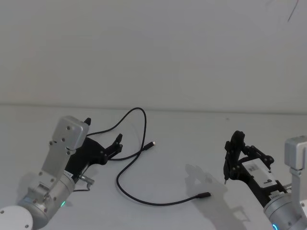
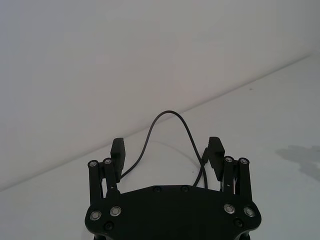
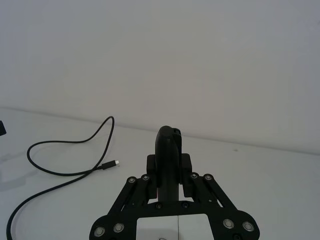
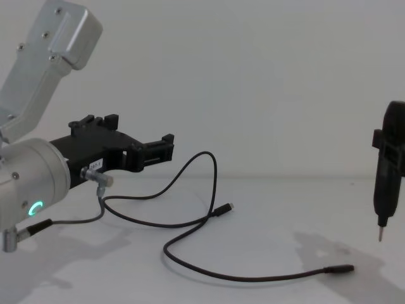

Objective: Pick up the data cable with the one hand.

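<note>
On the left of the bench (image 1: 192,129) I have the left end effector (image 2: 166,150), the one with the green ring light. It is tilted forward and held a little above the surface. Its fingers (image 2: 118,150) are spread wide and have hold of nothing. From the left wrist view, two strands of the data cable (image 1: 145,127) run in between the fingers and pass under the palm. I judge this pose is for straddling the cable, so that closing catches it. The chest view shows air between the fingers and the cable, so I must go lower first.

Below the same arm is a short grey wire (image 4: 82,220) with silver plugs. It is not my target, and I cannot tell if it hangs from the arm or lies on the bench.

The data cable lies slack in the middle of the bench. It makes one tall loop toward the wall, then a wide curve toward me. One connector plug (image 1: 152,143) rests just beside the loop, and the other plug (image 1: 203,195) points to the right.

On the right, well apart from the cable, the right end effector (image 3: 169,165) is closed on a slim black tool (image 4: 387,177) with its thin metal tip downward. I think it is parked there so that the left arm has free space.
</note>
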